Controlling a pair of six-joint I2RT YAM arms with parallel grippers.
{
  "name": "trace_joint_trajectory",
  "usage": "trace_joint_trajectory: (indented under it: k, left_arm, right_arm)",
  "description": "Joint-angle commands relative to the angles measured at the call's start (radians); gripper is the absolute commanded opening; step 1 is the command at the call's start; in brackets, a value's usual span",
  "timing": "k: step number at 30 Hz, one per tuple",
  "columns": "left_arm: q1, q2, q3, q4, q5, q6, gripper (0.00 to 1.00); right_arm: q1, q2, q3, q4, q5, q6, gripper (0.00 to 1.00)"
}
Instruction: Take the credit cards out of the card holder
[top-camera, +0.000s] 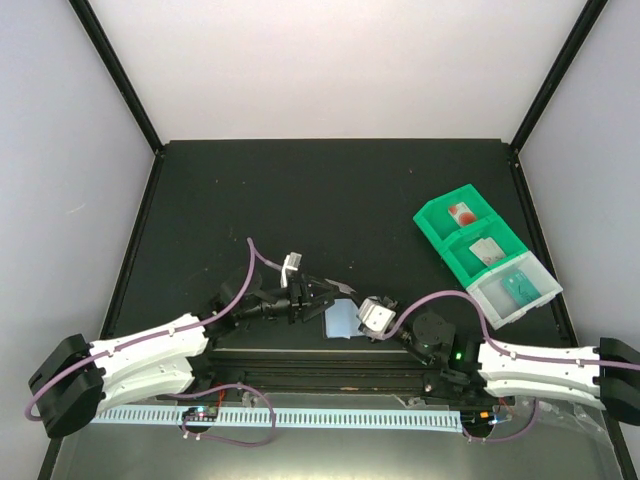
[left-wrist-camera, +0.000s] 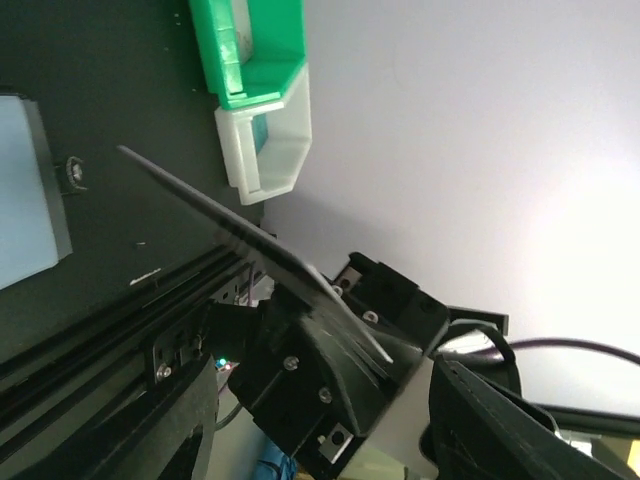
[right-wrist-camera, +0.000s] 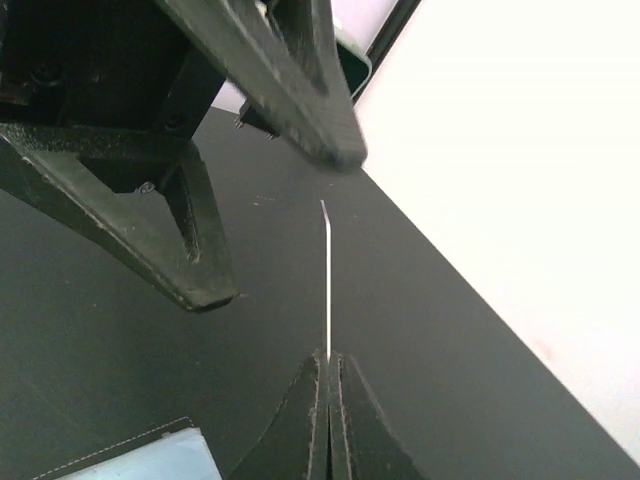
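At the left, the left gripper (top-camera: 328, 288) is seen with its jaws parted and nothing clasped. Its fingers (right-wrist-camera: 200, 260) are stretched toward a card. Just right of it, the wallet (top-camera: 340, 320) is laid open on the black table (top-camera: 250, 200) near the front edge, pale lining up. Beside the wallet, the thin card (right-wrist-camera: 327, 280) is pinched by one end in the right gripper (right-wrist-camera: 328, 372), whose jaws are clenched on it. The card is held out of the wallet, its free end just beside one left finger. Whether the two touch cannot be told. Further right, well apart, a green tray (top-camera: 440, 225) is set, with a teal card (top-camera: 520, 288) lying in its pale end compartment.
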Motion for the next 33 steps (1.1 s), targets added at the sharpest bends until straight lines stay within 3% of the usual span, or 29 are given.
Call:
trace_joint_trajectory:
  k: [1,7,15,20,25,31,33]
  left_arm:
    - [0.01,-0.013,-0.036,0.075,-0.033,-0.071,0.58]
    - [0.016,-0.039,-0.07,0.089,-0.056,-0.096,0.54]
    - [0.019,-0.063,-0.071,0.07,-0.052,-0.087,0.56]
    - [0.025,-0.063,-0.095,0.068,-0.052,-0.101,0.48]
    - [0.027,-0.068,-0.104,0.057,-0.054,-0.104,0.35]
    - [0.029,-0.072,-0.106,0.059,-0.047,-0.088,0.03]
    - [0.032,-0.073,-0.109,0.054,-0.045,-0.079,0.01]
  right_arm:
    - [0.064,0.013,0.004,0.097,0.149,-0.105,0.01]
    - [0.126,0.068,0.011,0.133,0.208,-0.182,0.01]
    - [0.186,0.176,0.047,0.163,0.279,-0.223,0.01]
    - [0.215,0.193,0.046,0.199,0.312,-0.248,0.01]
    - [0.243,0.208,0.052,0.207,0.34,-0.281,0.01]
    - [0.263,0.225,0.057,0.195,0.349,-0.278,0.02]
    - [0.265,0.222,0.059,0.182,0.35,-0.254,0.08]
